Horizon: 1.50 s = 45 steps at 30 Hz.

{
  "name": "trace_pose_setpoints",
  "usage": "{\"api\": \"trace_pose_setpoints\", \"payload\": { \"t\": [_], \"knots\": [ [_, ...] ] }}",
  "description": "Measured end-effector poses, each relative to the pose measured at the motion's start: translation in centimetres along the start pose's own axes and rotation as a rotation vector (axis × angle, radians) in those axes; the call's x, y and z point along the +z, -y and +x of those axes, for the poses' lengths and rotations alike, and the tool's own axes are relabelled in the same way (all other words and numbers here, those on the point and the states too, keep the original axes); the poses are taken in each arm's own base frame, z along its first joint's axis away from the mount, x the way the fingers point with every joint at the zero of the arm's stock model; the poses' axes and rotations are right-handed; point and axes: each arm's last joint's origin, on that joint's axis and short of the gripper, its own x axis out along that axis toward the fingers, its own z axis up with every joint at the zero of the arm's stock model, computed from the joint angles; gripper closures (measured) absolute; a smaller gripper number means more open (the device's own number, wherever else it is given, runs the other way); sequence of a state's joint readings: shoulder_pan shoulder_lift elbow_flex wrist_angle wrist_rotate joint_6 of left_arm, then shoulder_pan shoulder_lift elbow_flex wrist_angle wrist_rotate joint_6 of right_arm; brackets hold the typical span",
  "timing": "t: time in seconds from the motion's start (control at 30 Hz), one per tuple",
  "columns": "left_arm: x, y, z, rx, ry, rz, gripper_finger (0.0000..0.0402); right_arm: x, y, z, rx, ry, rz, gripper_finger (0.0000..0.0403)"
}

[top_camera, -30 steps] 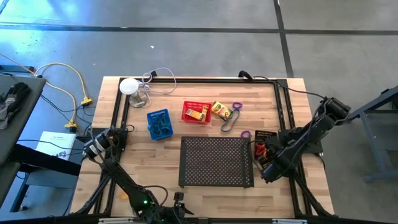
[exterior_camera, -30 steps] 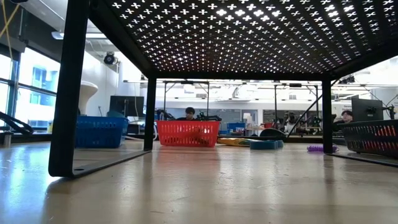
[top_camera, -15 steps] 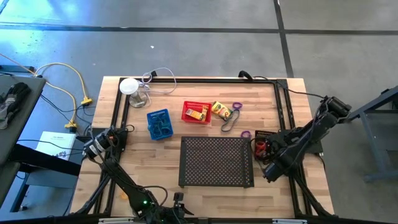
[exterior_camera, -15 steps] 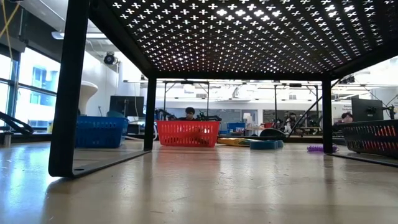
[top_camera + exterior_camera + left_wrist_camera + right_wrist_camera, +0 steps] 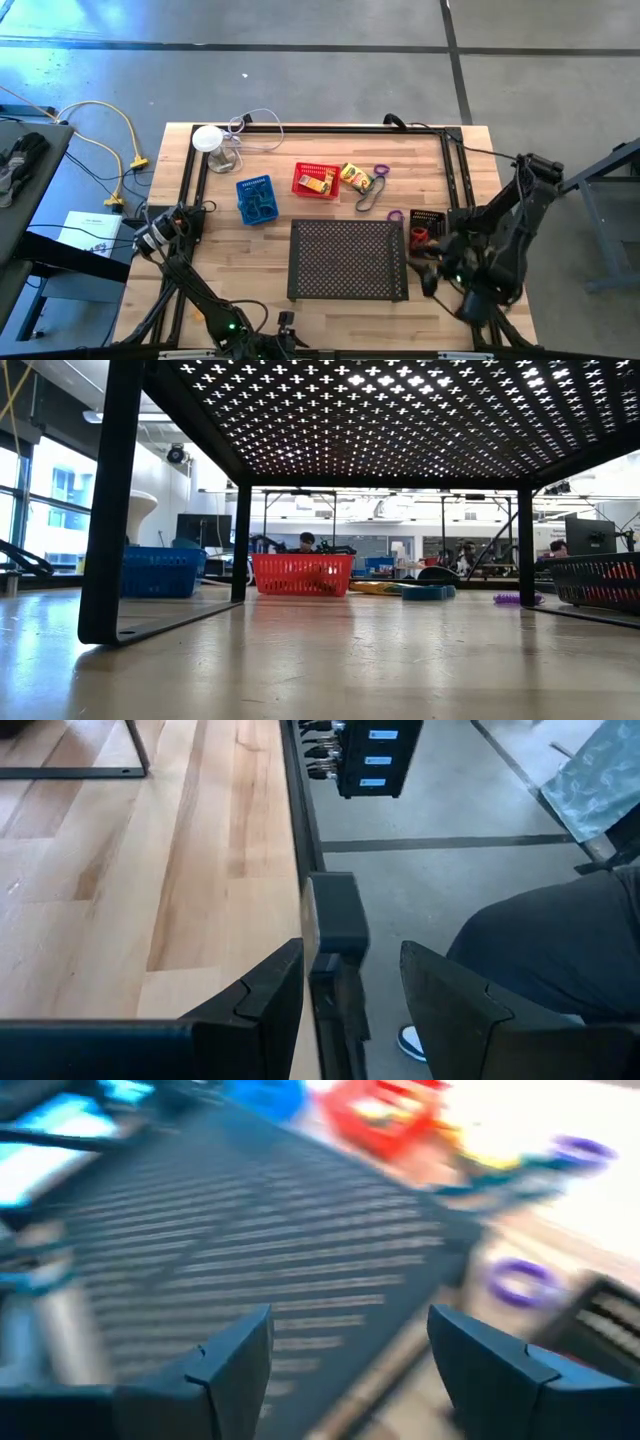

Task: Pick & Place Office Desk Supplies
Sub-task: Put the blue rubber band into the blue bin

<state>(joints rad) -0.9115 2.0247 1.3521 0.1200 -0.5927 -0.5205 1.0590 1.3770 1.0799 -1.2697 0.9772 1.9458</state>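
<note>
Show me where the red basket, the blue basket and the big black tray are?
red basket (image 5: 316, 181): high view, on its middle.
blue basket (image 5: 255, 198): high view, on its middle.
black tray (image 5: 348, 259): high view, on its perforated top.

The right arm's claw (image 5: 432, 282) sits lower in the high view than a second ago, pulled back from the small black mesh basket (image 5: 428, 218) toward the near edge of the light wooden desk (image 5: 250, 260), beside the large flat black perforated tray (image 5: 349, 260). Its elbow swings out past the desk's right edge. The two dark fingers (image 5: 232, 1360) now stand wide apart (empty between them). The red and orange rubber-band loops (image 5: 417, 235) in that basket show more plainly now.
</note>
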Motion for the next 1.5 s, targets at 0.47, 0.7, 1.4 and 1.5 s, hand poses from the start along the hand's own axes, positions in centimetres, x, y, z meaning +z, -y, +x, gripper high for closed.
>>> {"api": "trace_pose_setpoints", "payload": {
  "t": [0.47, 0.7, 1.4, 1.5],
  "knots": [
    [-1.5, 4.2, -5.4, -0.23, -0.142, 0.101, 0.0241, -5.3, -5.5, -2.1, 0.365, 0.268, -0.014, 0.0147],
    [-4.1, 4.5, -7.4, -0.098, -0.296, -0.082, 0.0241, -6.9, -7.9, -1.1, 0.425, 0.128, -0.12, 0.0147],
    [-7.9, 5.6, -11.3, -0.001, -0.445, -0.152, 0.0241, -6.5, -9.4, -0.4, 0.49, 0.077, -0.211, 0.0147],
    [-8.0, 5.1, -11.2, 0.054, -0.443, -0.152, 0.0241, -6.5, -9.4, -0.4, 0.49, 0.077, -0.211, 0.0147]
  ]
}}
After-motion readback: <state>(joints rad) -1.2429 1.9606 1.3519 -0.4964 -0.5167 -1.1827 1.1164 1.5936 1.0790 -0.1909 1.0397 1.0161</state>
